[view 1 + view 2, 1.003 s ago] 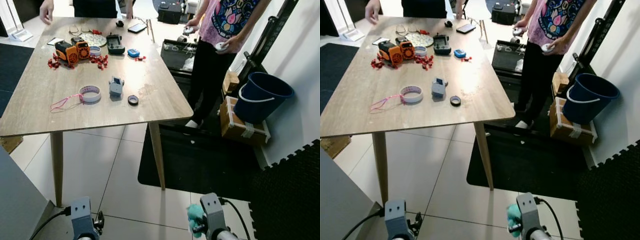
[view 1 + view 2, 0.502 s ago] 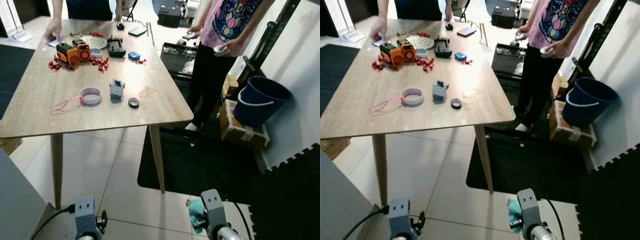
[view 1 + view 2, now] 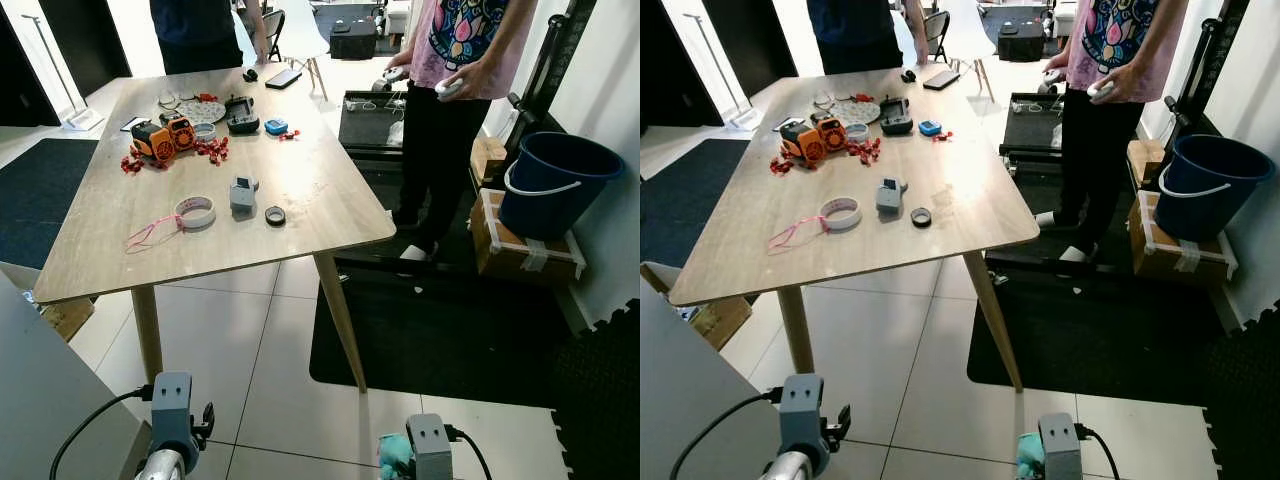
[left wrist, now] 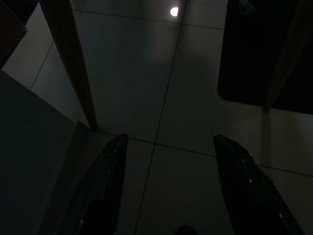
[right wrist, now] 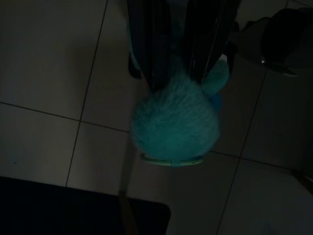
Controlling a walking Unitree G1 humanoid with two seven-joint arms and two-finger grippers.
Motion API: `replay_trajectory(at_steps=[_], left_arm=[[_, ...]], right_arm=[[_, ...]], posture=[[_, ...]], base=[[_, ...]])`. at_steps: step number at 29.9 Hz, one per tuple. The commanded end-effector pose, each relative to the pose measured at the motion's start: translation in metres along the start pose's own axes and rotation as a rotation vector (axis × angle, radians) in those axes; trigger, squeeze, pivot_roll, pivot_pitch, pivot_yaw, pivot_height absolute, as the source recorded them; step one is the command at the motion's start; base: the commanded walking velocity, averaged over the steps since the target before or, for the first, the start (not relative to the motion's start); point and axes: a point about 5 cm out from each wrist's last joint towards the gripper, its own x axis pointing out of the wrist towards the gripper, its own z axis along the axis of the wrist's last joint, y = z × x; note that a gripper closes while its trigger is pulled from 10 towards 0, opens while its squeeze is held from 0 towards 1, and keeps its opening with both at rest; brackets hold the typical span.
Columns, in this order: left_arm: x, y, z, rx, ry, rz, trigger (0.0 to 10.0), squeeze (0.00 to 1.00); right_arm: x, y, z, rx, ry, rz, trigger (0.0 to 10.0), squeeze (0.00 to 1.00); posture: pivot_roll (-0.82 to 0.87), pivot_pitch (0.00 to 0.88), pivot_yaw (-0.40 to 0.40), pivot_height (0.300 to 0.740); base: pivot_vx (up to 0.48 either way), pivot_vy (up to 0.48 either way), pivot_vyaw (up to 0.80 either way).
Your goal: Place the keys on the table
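Hanging from right gripper (image 5: 171, 73): teal fluffy keychain (image 5: 174, 125), keys themselves hidden.

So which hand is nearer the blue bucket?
Right. The right hand, holding the fuzzy teal keychain, hangs nearer the bucket's side; the left hand hangs low near the table leg.

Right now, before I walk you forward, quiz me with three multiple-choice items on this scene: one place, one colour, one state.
1. Where is the bucket?
A. on the wooden table
B. on a taped cardboard box right of the table
C. under the table

2. What colour is the fluffy keychain?
A. teal
B. red
C. yellow

3. How is the left pincer?
A. shut on the keychain
B. open, holding nothing
C. resting on the table

B: the bucket sits on the cardboard box by the wall.
A: teal fur hangs at the right pincer.
B: its fingers stand apart over floor tiles.
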Motion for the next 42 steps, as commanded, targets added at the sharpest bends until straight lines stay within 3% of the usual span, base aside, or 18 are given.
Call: replay_trajectory(at_steps=[1, 8, 17, 42], left_arm=[[-0.003, 0.006, -0.006, 0.002, 0.024, 0.011, 10.0, 0.00], [-0.011, 0.001, -0.022, -0.024, 0.059, 0.058, 10.0, 0.00], [-0.015, -0.005, -0.029, -0.072, 0.052, 0.065, 10.0, 0.00], [-0.017, -0.009, -0.033, -0.089, 0.058, 0.066, 10.0, 0.00]], right_arm=[[-0.001, -0.002, -0.001, 0.011, -0.003, -0.010, 10.0, 0.00], [0.002, -0.012, 0.010, -0.021, -0.017, -0.015, 10.0, 0.00], [0.004, -0.013, 0.018, -0.061, -0.019, 0.014, 10.0, 0.00], [0.004, -0.012, 0.015, -0.090, 0.014, 0.033, 10.0, 0.00]], posture=[[0.07, 0.053, 0.067, 0.740], [0.07, 0.056, 0.008, 0.740], [0.06, 0.058, -0.037, 0.740], [0.05, 0.061, -0.049, 0.740]], base=[[0.000, 0.000, 0.00], [0.000, 0.000, 0.00], [0.000, 0.000, 0.00], [0.000, 0.000, 0.00]])
